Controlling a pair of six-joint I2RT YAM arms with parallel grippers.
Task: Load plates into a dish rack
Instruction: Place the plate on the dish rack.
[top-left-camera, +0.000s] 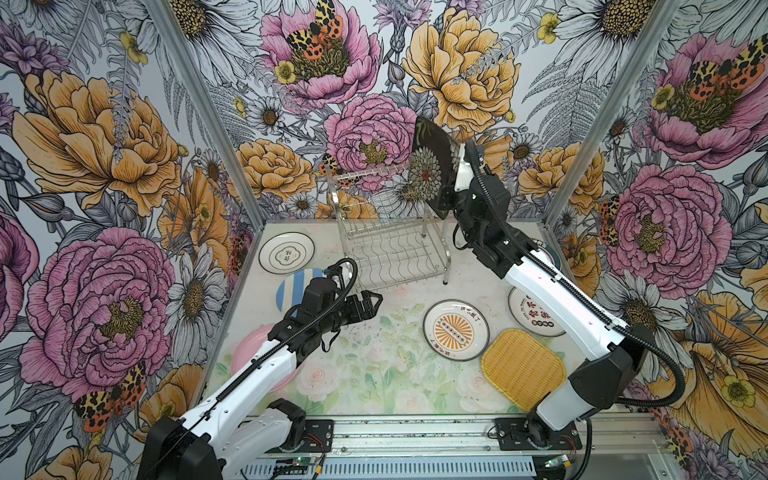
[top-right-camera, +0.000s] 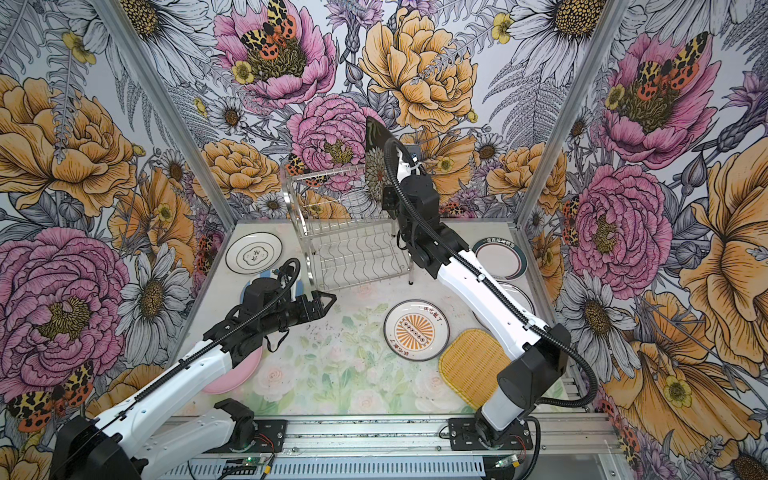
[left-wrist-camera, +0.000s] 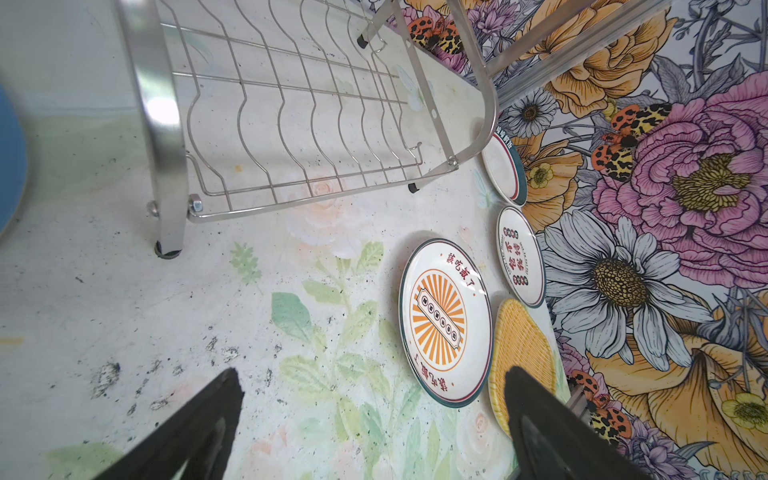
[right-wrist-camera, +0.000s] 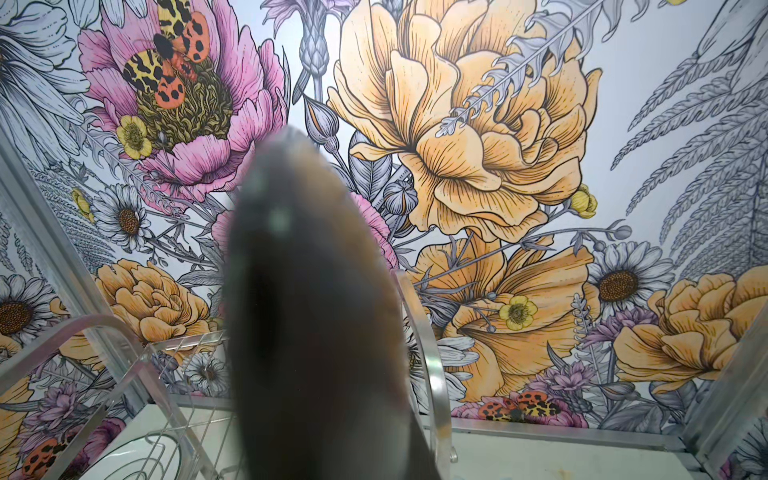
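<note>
Tabletop (top-left-camera: 365, 374): pale floral print, scuffed with dark specks. Walls (top-left-camera: 104, 166): bold flower wallpaper, aluminium corner posts. Dish rack (top-left-camera: 386, 249): shiny steel wire, two tiers, wavy lower shelf, standing at the back. My right gripper (top-left-camera: 446, 197) is clamped on the edge of the glossy black square floral plate (top-left-camera: 428, 166), upright at the upper tier's right end; can't tell if it touches the wires. My left gripper (top-left-camera: 376, 301) hangs with jaws wide apart. Flat on the table: orange sunburst plate (top-left-camera: 455, 330), yellow woven-look square plate (top-left-camera: 523, 370), pink plate (top-left-camera: 249, 353), blue-white striped plate (top-left-camera: 291, 286).
</note>
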